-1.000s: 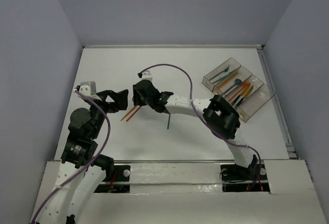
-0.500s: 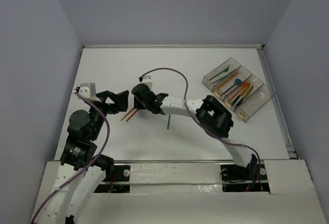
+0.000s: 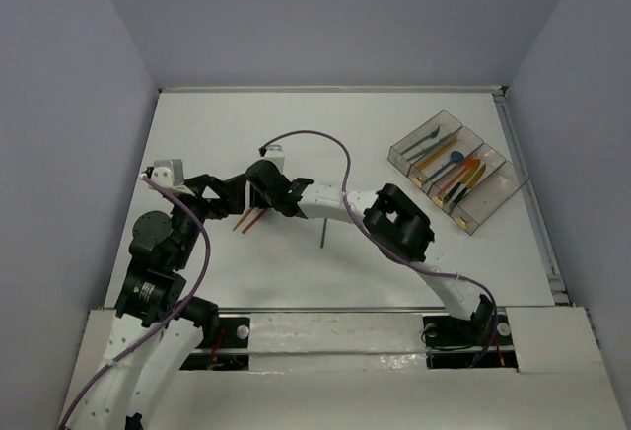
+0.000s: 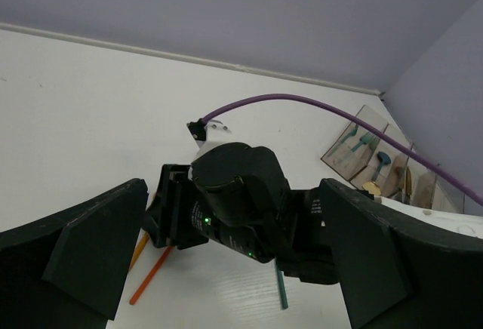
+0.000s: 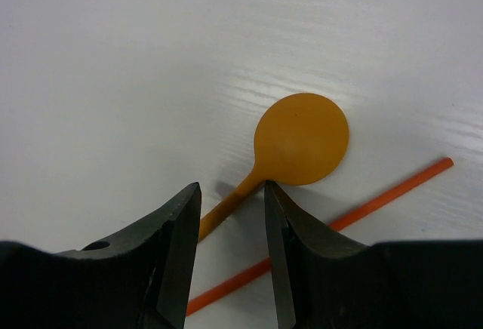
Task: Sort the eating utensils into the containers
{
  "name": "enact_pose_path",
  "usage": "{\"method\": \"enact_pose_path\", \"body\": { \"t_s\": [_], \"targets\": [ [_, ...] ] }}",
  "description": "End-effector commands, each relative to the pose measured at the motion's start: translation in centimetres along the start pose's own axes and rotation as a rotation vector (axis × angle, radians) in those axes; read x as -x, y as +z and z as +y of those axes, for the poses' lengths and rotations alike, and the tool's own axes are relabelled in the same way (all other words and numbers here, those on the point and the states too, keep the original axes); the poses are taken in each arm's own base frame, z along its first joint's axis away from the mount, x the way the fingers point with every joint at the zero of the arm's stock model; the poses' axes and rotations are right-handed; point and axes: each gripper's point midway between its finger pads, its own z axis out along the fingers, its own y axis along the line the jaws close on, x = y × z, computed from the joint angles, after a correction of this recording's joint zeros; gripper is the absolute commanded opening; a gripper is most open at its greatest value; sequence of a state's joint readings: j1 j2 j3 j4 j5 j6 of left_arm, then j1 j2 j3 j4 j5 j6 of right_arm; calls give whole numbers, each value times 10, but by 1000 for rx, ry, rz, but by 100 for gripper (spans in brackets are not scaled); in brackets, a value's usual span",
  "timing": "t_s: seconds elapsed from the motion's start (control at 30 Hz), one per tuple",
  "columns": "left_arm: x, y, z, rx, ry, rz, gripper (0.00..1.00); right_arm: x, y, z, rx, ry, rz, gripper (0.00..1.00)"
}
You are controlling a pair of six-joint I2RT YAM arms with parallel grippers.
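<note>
**Spoon handle lined up between open fingers, squeeze not yet made**

Closest to the arm bases, a dark utensil (image 3: 322,236) lies alone on the white table (image 3: 394,134), apart from the action.

A little further out, the right pincer (image 5: 230,197) is down at the tabletop with its fingers released, one on each side of the thin handle of an orange spoon (image 5: 302,139). The bowl of the spoon lies flat just ahead of the fingertips. A red utensil handle (image 5: 355,212) runs slantwise close beside it and passes under the right-hand finger.

That neighbour looks like the main hazard. To do this grab well, the fingers should close only on the orange handle, squarely across it and low enough to catch something so slim. They should not pinch or drag the red one along. A straight lift after the squeeze should keep the spoon from twisting.

The left pincer (image 3: 235,189) hangs just beside, spread wide and holding nothing. I'd keep it out of the way.

Far off at the right, the clear divided tray (image 3: 490,205) already holds several utensils. The spoon belongs over there.
</note>
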State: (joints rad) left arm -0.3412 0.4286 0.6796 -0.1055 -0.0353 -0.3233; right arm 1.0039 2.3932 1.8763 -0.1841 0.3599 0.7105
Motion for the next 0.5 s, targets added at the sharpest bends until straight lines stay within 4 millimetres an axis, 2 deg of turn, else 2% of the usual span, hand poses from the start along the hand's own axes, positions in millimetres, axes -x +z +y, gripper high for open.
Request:
{"method": "enact_pose_path", "body": {
  "t_s": [0.0,0.03,0.07,0.1,0.13,0.37,0.47],
  "targets": [
    [9,0,-6,-24,-3,-27,99,-1,13,12,-7,-41,2,45],
    [9,0,-7,-24,-3,-28,99,-16,23,2,-44,-71,35,45],
    [9,0,-7,-26,-3,-28,99,-16,26,0,-54,-91,35,45],
    [8,0,-6,-24,-3,-27,99,-12,28,3,-53,-96,28,40],
    [9,0,-7,-24,-3,-28,99,-17,34,-2,-71,-116,31,38],
    [8,0,-8,-32,-4,-23,99,-18,43,-3,-78,-188,31,32],
    [9,0,-9,-31,-4,-25,99,-32,45,-7,-93,-256,62,31]
  ]
}}
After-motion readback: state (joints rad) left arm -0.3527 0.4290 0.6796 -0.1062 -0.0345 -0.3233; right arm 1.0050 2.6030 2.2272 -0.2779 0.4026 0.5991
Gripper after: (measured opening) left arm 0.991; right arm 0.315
